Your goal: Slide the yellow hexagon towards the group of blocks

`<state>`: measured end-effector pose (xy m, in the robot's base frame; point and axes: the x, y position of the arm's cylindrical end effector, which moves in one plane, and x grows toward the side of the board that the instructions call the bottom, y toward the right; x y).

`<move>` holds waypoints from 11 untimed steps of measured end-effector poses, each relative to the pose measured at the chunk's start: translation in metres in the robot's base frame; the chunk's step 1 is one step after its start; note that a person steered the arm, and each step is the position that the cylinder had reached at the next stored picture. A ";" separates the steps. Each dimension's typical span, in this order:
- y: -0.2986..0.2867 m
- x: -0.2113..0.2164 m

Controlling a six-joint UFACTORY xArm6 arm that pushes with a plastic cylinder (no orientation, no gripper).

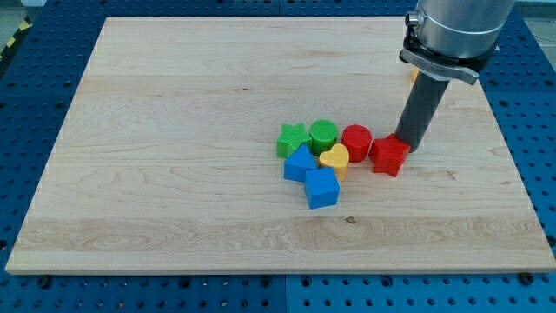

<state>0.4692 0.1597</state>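
Note:
The yellow hexagon shows only in part in the camera view, mostly hidden behind the arm at the upper right; the other yellow block is a yellow heart (pixel 334 158). It lies in a tight group with a green star (pixel 293 139), a green cylinder (pixel 323 134), a red cylinder (pixel 356 141), a blue angular block (pixel 300 163) and a blue cube (pixel 321 188). A red star-like block (pixel 388 156) sits at the group's right end. My tip (pixel 408 149) stands against that red block's upper right side, to the right of the whole group.
The wooden board (pixel 174 130) rests on a blue perforated table (pixel 530 130). The arm's grey body (pixel 452 30) hangs over the board's top right corner.

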 end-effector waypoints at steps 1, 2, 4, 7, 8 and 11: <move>-0.007 0.007; -0.011 0.010; -0.010 0.011; 0.012 0.001; 0.026 -0.002; 0.058 -0.039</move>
<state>0.4307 0.2182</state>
